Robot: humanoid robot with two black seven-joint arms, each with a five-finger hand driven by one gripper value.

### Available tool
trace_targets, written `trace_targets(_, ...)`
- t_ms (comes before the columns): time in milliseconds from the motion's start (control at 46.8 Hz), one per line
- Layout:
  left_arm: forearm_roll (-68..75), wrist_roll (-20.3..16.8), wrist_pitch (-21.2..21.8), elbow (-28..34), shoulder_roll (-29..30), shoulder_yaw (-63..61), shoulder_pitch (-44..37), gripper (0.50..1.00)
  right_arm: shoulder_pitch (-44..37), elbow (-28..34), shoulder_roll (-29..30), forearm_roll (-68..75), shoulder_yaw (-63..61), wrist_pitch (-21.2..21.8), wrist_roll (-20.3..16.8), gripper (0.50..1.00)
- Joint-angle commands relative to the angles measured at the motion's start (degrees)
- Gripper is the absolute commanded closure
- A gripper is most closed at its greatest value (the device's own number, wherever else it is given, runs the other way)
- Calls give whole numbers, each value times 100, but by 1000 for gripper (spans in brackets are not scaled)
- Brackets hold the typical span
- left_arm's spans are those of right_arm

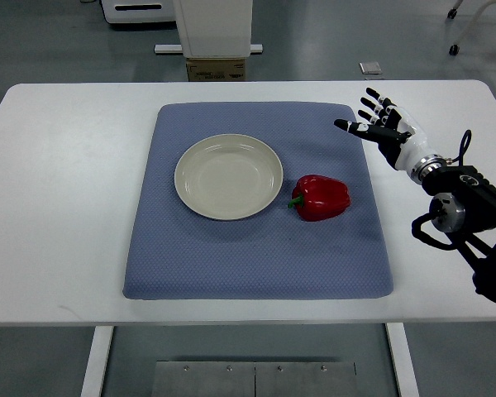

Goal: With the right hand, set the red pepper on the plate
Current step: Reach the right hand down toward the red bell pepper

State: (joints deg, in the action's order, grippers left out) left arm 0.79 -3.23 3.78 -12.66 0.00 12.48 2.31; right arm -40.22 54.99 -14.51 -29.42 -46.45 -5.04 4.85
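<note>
A red pepper (321, 198) with a green stem lies on its side on the blue mat (231, 256), just right of the plate. The cream plate (229, 176) sits empty in the mat's upper middle. My right hand (379, 122) hovers over the mat's upper right corner, fingers spread and holding nothing, up and to the right of the pepper. Its arm (463, 207) comes in from the right edge. The left arm does not show.
The mat lies on a white table (58, 207). Beyond the table's far edge stand a white machine base (215, 29) and a cardboard box (216, 69) on the grey floor.
</note>
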Motion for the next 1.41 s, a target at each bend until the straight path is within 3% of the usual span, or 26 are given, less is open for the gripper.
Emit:
trace_targets(0, 0, -2, 0, 1, 0, 0, -3, 500, -55, 55, -140, -11, 154, 12, 7, 500)
trace_targets(363, 0, -2, 0, 1, 0, 0, -3, 500, -381, 863, -1185, -143, 1094, 311, 7, 502)
trace_targets(705, 0, -2, 0, 1, 0, 0, -3, 500, -600, 1610, -1994, -969, 1525, 1005, -2, 507)
trace_targets(1068, 0, -2, 0, 1, 0, 0, -3, 500, -1426, 2076, -2504, -1611, 2834, 1128, 7, 509)
trace_targets(1389, 0, -2, 0, 1, 0, 0, -3, 500, -1989, 2147, -2434, -1980, 3810, 1111, -19, 519)
